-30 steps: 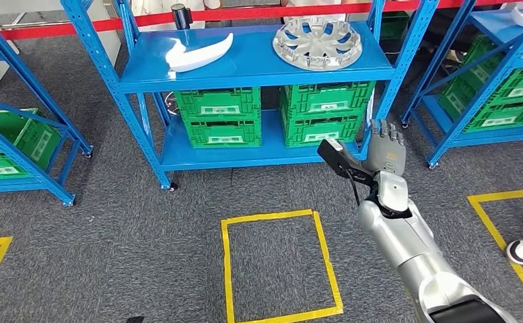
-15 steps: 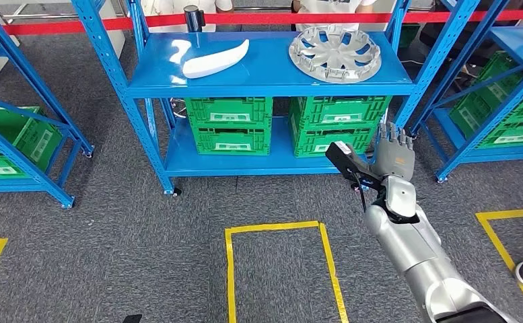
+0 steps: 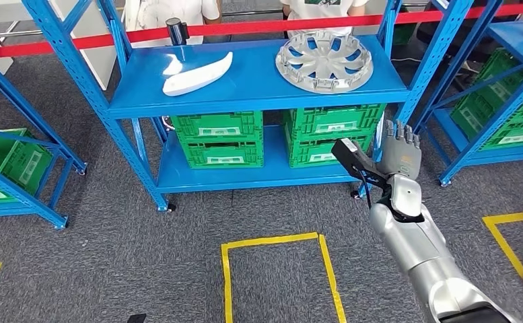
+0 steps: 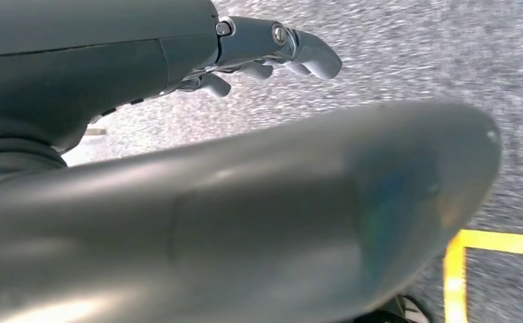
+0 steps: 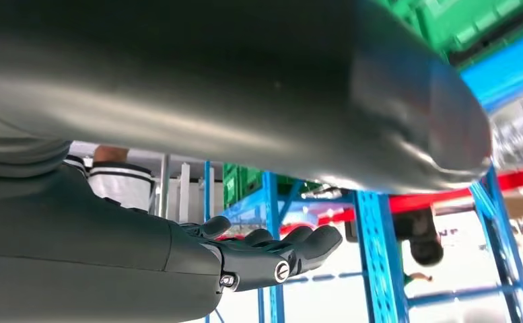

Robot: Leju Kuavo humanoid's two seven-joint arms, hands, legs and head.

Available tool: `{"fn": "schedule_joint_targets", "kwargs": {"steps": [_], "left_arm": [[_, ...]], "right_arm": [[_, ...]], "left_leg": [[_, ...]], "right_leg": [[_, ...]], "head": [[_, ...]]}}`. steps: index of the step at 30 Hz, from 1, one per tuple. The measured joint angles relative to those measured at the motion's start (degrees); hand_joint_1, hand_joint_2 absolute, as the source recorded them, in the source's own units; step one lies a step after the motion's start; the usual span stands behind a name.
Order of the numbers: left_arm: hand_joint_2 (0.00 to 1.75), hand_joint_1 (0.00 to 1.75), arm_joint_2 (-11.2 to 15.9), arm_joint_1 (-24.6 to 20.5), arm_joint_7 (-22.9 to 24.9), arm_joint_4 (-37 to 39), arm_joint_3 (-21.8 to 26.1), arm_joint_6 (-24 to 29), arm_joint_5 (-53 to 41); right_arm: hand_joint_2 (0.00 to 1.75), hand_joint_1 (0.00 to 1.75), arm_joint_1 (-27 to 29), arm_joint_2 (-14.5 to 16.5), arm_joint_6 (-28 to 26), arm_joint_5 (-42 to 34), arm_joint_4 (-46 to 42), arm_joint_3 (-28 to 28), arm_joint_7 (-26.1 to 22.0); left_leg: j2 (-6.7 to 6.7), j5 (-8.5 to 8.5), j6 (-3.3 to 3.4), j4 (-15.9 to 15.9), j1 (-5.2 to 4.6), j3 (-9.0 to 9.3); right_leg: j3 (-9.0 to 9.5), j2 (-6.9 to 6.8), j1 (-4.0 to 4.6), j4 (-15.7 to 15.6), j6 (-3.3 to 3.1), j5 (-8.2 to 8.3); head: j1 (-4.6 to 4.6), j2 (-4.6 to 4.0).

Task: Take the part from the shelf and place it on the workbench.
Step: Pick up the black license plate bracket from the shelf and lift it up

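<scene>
A white curved part [image 3: 198,73] lies on the left of the blue shelf's top board [image 3: 258,87]. A silver wheel cover [image 3: 324,60] lies on the same board to the right. My right hand [image 3: 400,153] is raised in front of the shelf's right post, below the top board, with its fingers straight and apart and nothing in it. The right wrist view shows that hand [image 5: 272,259] empty against the shelf posts. In the left wrist view my left hand [image 4: 265,47] hangs over the grey carpet, fingers loose, holding nothing.
Green crates [image 3: 219,138] fill the shelf's lower level. More blue racks stand at the left [image 3: 16,155] and right [image 3: 507,87]. A red barrier tape [image 3: 245,28] and people [image 3: 178,10] are behind the shelf. A yellow floor square [image 3: 279,239] lies in front.
The whole picture has shifted, so the camera has moved; the shelf now sits a little lower and nearer in view. My right hand stays raised and empty.
</scene>
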Motion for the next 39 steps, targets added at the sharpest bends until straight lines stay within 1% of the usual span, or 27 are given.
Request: {"fn": "schedule_joint_targets", "kwargs": {"steps": [1,2,3,5,7,8,11,12,13,14,16,17,18,21,23,24,26,27,28,29,30,31,33,34,37,38,39], "left_arm": [[0.00,0.00,0.01,0.03,0.09,0.04,0.00,0.00,-0.08],[0.00,0.00,0.00,0.05,0.21,0.05,0.00,0.01,-0.12],[0.00,0.00,-0.01,0.07,0.36,0.07,0.00,0.04,-0.15],[0.00,0.00,-0.03,0.00,0.55,0.03,0.00,0.09,-0.17],[0.00,0.00,-0.08,-0.13,0.56,-0.03,0.00,0.11,-0.20],[0.00,0.00,-0.09,-0.25,0.55,-0.06,0.00,0.13,-0.21],[0.00,0.00,-0.09,-0.44,0.57,-0.05,0.00,0.15,-0.21],[0.00,0.00,-0.12,-0.41,0.57,-0.05,0.00,0.16,-0.21],[0.00,0.00,-0.15,-0.37,0.56,-0.04,0.00,0.16,-0.17],[0.00,0.00,-0.19,-0.35,0.51,-0.04,0.00,0.17,-0.13],[0.00,0.00,-0.23,-0.34,0.37,-0.02,0.00,0.17,-0.05],[0.00,0.00,-0.24,-0.36,0.27,-0.02,0.01,0.18,-0.04],[0.00,0.00,-0.24,-0.37,0.22,-0.02,0.01,0.19,-0.03],[0.00,0.00,-0.20,-0.41,0.11,-0.05,0.02,0.28,0.02],[0.00,0.00,-0.22,-0.52,0.05,-0.08,0.02,0.35,0.02],[0.00,0.00,-0.24,-0.54,0.03,-0.08,0.02,0.38,0.01],[0.00,0.00,-0.30,-0.49,0.04,-0.04,0.02,0.51,0.01],[0.00,0.00,-0.30,-0.42,0.07,-0.02,0.02,0.64,0.01],[0.00,0.00,-0.29,-0.37,0.11,0.00,0.02,0.77,0.00],[0.00,0.00,-0.28,-0.35,0.15,0.01,0.02,0.87,-0.01],[0.00,0.00,-0.28,-0.33,0.19,0.01,0.02,0.95,-0.02],[0.00,0.00,-0.27,-0.27,0.24,0.03,0.02,0.96,-0.04],[0.00,0.00,-0.28,-0.17,0.36,0.09,0.02,0.97,-0.05],[0.00,0.00,-0.28,-0.12,0.42,0.10,0.02,0.97,-0.06],[0.00,0.00,-0.38,-0.18,0.46,0.03,0.02,0.98,-0.08],[0.00,0.00,-0.38,-0.28,0.44,0.02,0.02,0.98,-0.10],[0.00,0.00,-0.37,-0.36,0.40,0.01,0.02,0.98,-0.11]], "right_arm": [[0.00,0.00,0.05,0.00,-0.27,-0.03,-0.16,-0.16,-0.24],[0.00,0.00,0.07,0.00,-0.49,-0.04,-0.34,-0.32,-0.40],[0.00,0.00,0.12,0.00,-0.69,-0.06,-0.56,-0.46,-0.52],[0.00,0.00,0.17,-0.04,-0.95,-0.11,-1.07,-0.64,-0.62],[0.00,0.00,0.17,-0.13,-1.08,-0.13,-1.52,-0.69,-0.69],[0.00,0.00,0.11,-0.20,-1.09,-0.14,-1.65,-0.72,-0.69],[0.00,0.00,0.25,-0.26,-1.09,-0.13,-1.74,-0.84,-0.68],[0.00,0.00,0.37,-0.26,-1.09,-0.09,-1.74,-0.86,-0.76],[0.00,0.00,0.42,-0.26,-1.09,-0.02,-1.77,-0.86,-0.90],[0.00,0.00,0.40,-0.25,-1.09,0.09,-1.82,-0.86,-1.04],[0.00,0.00,0.31,-0.21,-1.05,0.39,-1.97,-0.86,-1.19],[0.00,0.00,0.26,-0.16,-0.98,0.52,-2.03,-0.85,-1.13],[0.00,0.00,0.24,-0.09,-0.92,0.62,-2.12,-0.84,-1.05],[0.00,0.00,0.03,0.22,-0.89,0.80,-2.57,-0.82,-0.93],[0.00,0.00,-0.18,0.45,-0.93,0.91,-2.79,-0.82,-0.97],[0.00,0.00,-0.26,0.54,-0.92,0.95,-2.84,-0.82,-0.99],[0.00,0.00,-0.32,0.71,-0.85,0.99,-2.85,-0.82,-0.98],[0.00,0.00,-0.26,0.77,-0.82,0.99,-2.85,-0.82,-0.96],[0.00,0.00,-0.19,0.80,-0.81,0.98,-2.85,-0.82,-0.93],[0.00,0.00,-0.14,0.81,-0.82,0.98,-2.85,-0.82,-0.91],[0.00,0.00,-0.09,0.83,-0.84,0.96,-2.86,-0.82,-0.88],[0.00,0.00,-0.08,0.84,-0.87,0.95,-2.86,-0.82,-0.89],[0.00,0.00,-0.01,0.86,-0.93,0.91,-2.92,-0.82,-0.87],[0.00,0.00,0.02,0.87,-0.97,0.89,-2.99,-0.83,-0.86],[0.00,0.00,0.07,0.87,-1.09,0.83,-3.25,-0.86,-0.78],[0.00,0.00,0.05,0.86,-1.11,0.83,-3.29,-0.86,-0.77],[0.00,0.00,0.06,0.85,-1.08,0.83,-3.31,-0.87,-0.75]], "left_leg": [[0.05,2.79,0.26,-3.40,-0.09,0.51],[0.07,4.65,0.60,-5.67,-0.22,0.92],[0.10,5.70,0.99,-6.99,-0.35,1.10],[0.12,5.41,1.84,-7.36,-0.45,1.65],[0.07,5.12,2.63,-7.85,-0.26,2.87],[-0.01,4.87,2.94,-8.09,-0.16,3.55],[-0.21,3.59,3.33,-8.36,-0.15,5.03],[-0.31,3.03,3.29,-8.36,-0.16,5.64],[-0.41,2.43,3.19,-8.36,-0.16,6.37],[-0.50,1.81,3.07,-8.36,-0.16,7.20],[-0.60,0.52,2.74,-8.29,-0.21,8.71],[-0.68,-0.05,2.45,-8.33,-0.26,9.21],[-0.74,-0.46,2.12,-8.43,-0.32,9.52],[-0.78,-0.60,1.16,-8.01,-0.45,9.97],[-0.54,-0.70,0.70,-3.90,-0.43,8.06],[-0.39,-1.43,0.43,-0.40,-0.35,5.97],[-0.18,-4.37,-0.07,6.23,-0.26,1.24],[-0.13,-5.64,-0.20,7.78,-0.23,-0.49],[-0.10,-5.83,-0.25,7.56,-0.23,-1.38],[-0.07,-4.62,-0.18,5.63,-0.22,-1.46],[-0.04,-1.91,-0.05,2.19,-0.22,-0.84],[0.00,1.62,0.14,-1.85,-0.23,-0.15],[0.10,6.04,0.74,-7.22,-0.40,0.86],[0.14,6.71,1.13,-8.15,-0.49,0.96],[0.08,6.43,2.33,-8.47,-0.41,2.06],[0.03,6.25,2.69,-8.56,-0.34,2.54],[-0.02,5.98,2.98,-8.63,-0.27,2.95]], "right_leg": [[0.72,0.06,0.06,0.05,0.22,-0.66],[1.13,0.14,0.12,0.03,0.55,-1.22],[1.43,0.22,0.16,0.03,0.96,-1.61],[1.94,0.31,0.21,0.00,1.70,-1.94],[1.24,0.13,0.18,2.17,2.18,-2.12],[-0.22,0.01,0.12,4.84,2.42,-2.57],[-7.53,-0.17,0.05,14.93,3.01,-5.96],[-9.27,-0.19,0.06,16.13,3.04,-6.60],[-10.10,-0.22,0.07,15.44,2.95,-6.08],[-9.94,-0.25,0.09,12.89,2.79,-4.17],[-8.44,-0.36,0.26,5.37,2.26,2.04],[-7.79,-0.41,0.43,2.59,1.96,4.22],[-7.42,-0.45,0.61,0.96,1.61,5.58],[-6.45,-0.43,0.52,0.07,0.53,5.47],[-5.17,-0.41,0.26,-0.33,-0.22,4.89],[-4.55,-0.43,0.21,-0.46,-0.48,4.50],[-3.56,-0.36,0.20,-0.49,-0.69,3.58],[-2.96,-0.29,0.20,-0.49,-0.67,3.07],[-2.23,-0.23,0.19,-0.49,-0.61,2.51],[-1.41,-0.19,0.17,-0.49,-0.52,1.91],[-0.55,-0.19,0.17,-0.50,-0.39,1.26],[0.12,-0.19,0.22,-0.44,-0.21,0.60],[0.90,-0.05,0.37,-0.46,0.36,-0.50],[1.06,0.05,0.46,-0.35,0.72,-0.76],[0.95,0.05,0.39,1.05,1.57,-1.05],[-0.10,-0.05,0.32,3.03,1.79,-1.35],[-2.01,-0.15,0.24,6.19,2.05,-2.04]], "head": [[-0.01,0.00],[0.01,0.00],[0.02,0.00],[0.03,0.00],[0.14,0.00],[0.24,0.00],[0.45,0.00],[0.48,0.00],[0.50,0.00],[0.52,0.00],[0.49,0.00],[0.49,0.00],[0.50,0.00],[0.56,0.00],[0.37,0.00],[0.28,0.00],[0.15,0.00],[0.13,0.00],[0.11,0.00],[0.09,0.00],[0.09,0.00],[0.07,0.00],[0.05,0.00],[0.06,0.00],[0.17,0.00],[0.22,0.00],[0.28,0.00]]}}
